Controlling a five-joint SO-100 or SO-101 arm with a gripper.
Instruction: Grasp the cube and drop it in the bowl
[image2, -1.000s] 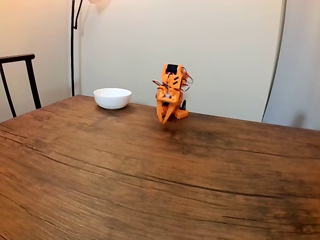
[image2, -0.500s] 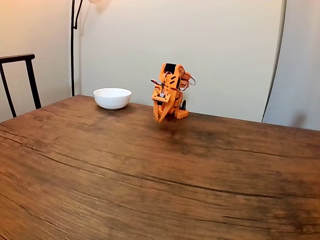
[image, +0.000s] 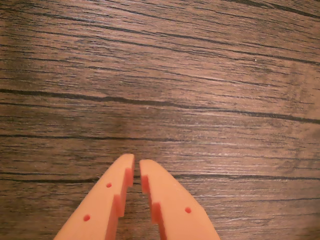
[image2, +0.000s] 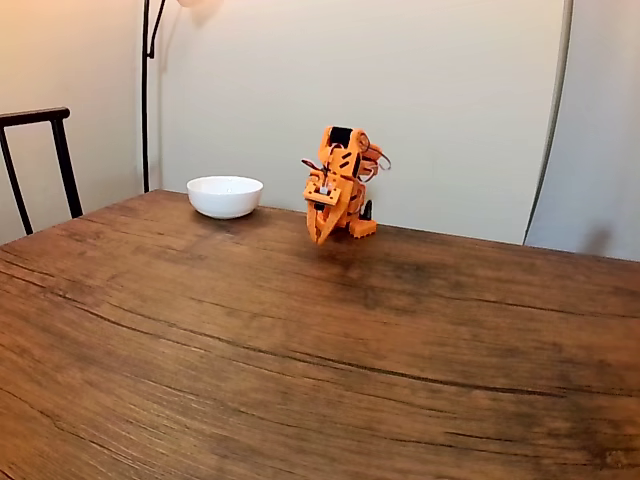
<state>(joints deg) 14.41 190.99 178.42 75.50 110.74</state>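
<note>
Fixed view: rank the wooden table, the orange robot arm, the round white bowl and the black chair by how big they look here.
1. Brown wooden table, by far the largest.
2. Orange robot arm.
3. Round white bowl, wider but shorter than the arm, so these two are close.
Black chair: cut off at the frame edge, so unranked.

Dark-grained wooden surface (image2: 300, 350) is filling the foreground of the fixed view, a plain cream wall (image2: 420, 90) is rising behind it, a black chair back (image2: 35, 150) is showing at left, a thin black lamp pole (image2: 146, 90) is standing beside it, light is falling warm.
</note>
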